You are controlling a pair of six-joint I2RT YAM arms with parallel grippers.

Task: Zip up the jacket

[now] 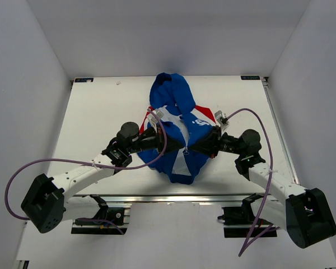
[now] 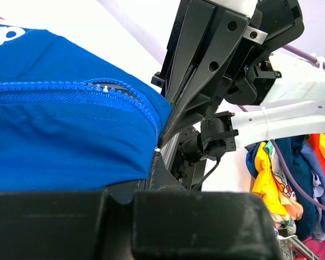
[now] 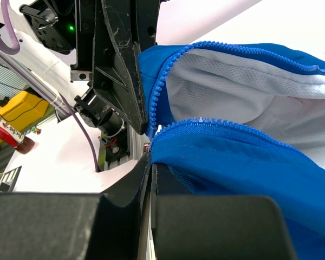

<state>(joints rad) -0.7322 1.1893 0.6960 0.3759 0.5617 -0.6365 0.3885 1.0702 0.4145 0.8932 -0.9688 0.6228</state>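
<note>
arm bases sit at the near edge of the desk, and both arms reach inward to meet over its middle. left gripper is pressed together on one bottom hem corner of the jacket, at a zipper end. right gripper pinches the opposite corner, tips almost touching the other's, apparently to line up the two zipper halves at their base. zipper teeth part just beyond the tips, baring white mesh lining, so joining looks not yet done. farther on, the jacket lies mid-desk, its hood bunched toward the far edge.
</note>
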